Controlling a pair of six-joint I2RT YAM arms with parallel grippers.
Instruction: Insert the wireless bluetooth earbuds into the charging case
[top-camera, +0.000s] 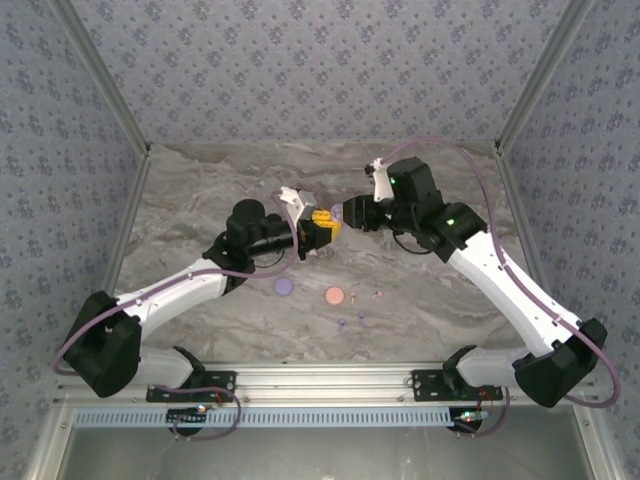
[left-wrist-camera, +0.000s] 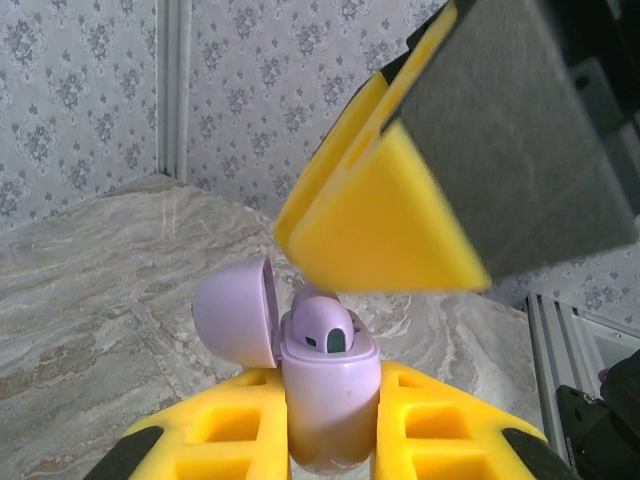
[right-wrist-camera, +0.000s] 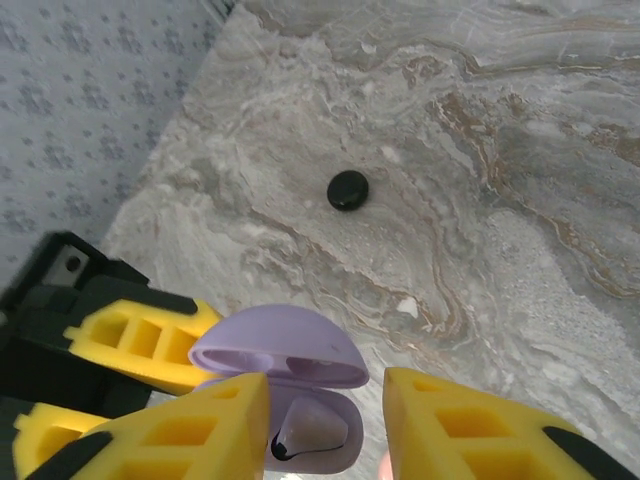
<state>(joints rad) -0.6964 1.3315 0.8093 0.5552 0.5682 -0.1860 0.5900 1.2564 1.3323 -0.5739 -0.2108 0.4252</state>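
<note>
My left gripper (left-wrist-camera: 330, 388) is shut on a lilac charging case (left-wrist-camera: 330, 410), held upright above the table with its lid (left-wrist-camera: 235, 310) swung open to the left. A lilac earbud (left-wrist-camera: 322, 325) sits in the case's well. My right gripper (right-wrist-camera: 325, 385) hovers just above the case (right-wrist-camera: 280, 345), open, with nothing between its yellow fingers. The earbud (right-wrist-camera: 315, 425) lies below the gap. One of its fingers (left-wrist-camera: 390, 220) hangs over the case in the left wrist view. In the top view both grippers, left (top-camera: 320, 232) and right (top-camera: 345, 214), meet at mid-table.
A lilac puck (top-camera: 283, 287) and a pink puck (top-camera: 334, 296) lie on the marble table nearer the arm bases. Tiny earbuds (top-camera: 377, 295) (top-camera: 341, 322) are scattered beside them. A black puck (right-wrist-camera: 348, 189) lies farther back. Patterned walls close in the table.
</note>
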